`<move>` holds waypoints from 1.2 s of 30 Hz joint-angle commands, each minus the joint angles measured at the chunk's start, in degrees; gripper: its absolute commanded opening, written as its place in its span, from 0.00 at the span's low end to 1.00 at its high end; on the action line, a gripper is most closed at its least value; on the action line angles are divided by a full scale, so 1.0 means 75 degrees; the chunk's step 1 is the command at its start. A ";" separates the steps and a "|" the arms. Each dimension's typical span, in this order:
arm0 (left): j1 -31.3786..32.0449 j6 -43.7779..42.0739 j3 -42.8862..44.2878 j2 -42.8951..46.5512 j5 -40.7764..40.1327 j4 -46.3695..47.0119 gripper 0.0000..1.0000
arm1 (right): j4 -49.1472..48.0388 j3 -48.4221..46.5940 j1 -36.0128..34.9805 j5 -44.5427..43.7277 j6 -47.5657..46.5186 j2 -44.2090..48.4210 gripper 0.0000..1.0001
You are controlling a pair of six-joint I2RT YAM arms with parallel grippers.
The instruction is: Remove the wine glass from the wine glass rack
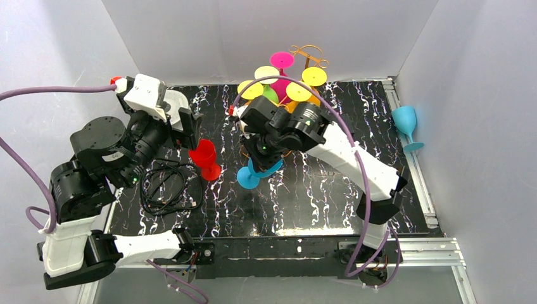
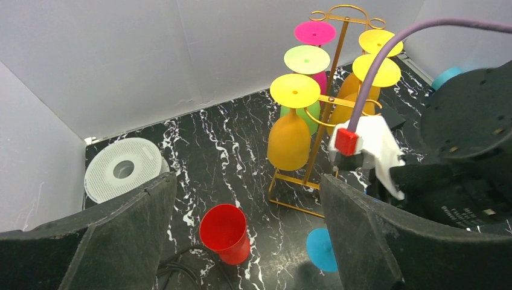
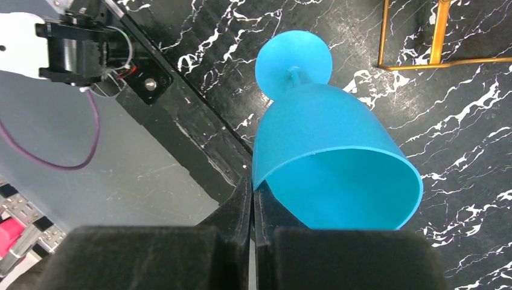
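- The right end effector (image 3: 252, 202) is pinching the thin wall of the blue wine glass (image 3: 338, 139) at its rim, jaws closed tight on it.
- This glass is lying off the wine glass rack (image 2: 338, 54), tilted low over the black marbled worktop (image 2: 211, 151), just in front of the rack's wire base.
- The left end effector (image 2: 246, 187) is hanging wide and empty above an upright red glass (image 2: 224, 232).
- Other glasses (image 2: 290, 142) are hanging upside down on the rack.
- A second blue glass (image 1: 405, 123) is lying by the worktop's right edge.
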State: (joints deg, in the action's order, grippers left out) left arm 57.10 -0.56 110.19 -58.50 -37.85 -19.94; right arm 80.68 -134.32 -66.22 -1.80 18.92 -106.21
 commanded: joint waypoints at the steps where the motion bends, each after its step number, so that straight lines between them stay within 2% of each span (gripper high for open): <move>1: -0.0013 -0.0116 -0.0038 0.0113 -0.0444 0.0185 0.87 | -0.0093 0.0167 -0.0149 -0.0259 -0.0212 -0.0212 0.01; 21: -0.0019 0.0016 -0.0360 0.0325 -0.0432 0.0081 0.86 | -0.0224 0.0636 -0.0365 -0.0524 -0.0202 -0.1527 0.01; 36: -0.0011 0.0016 -0.0393 0.0320 -0.0420 0.0071 0.86 | -0.0819 0.1080 -0.0394 -0.0350 -0.0052 -0.1647 0.01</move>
State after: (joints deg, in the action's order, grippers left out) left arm 57.10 -0.43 107.53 -56.45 -38.59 -21.50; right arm 76.71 -126.61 -68.77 -4.82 17.98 -118.72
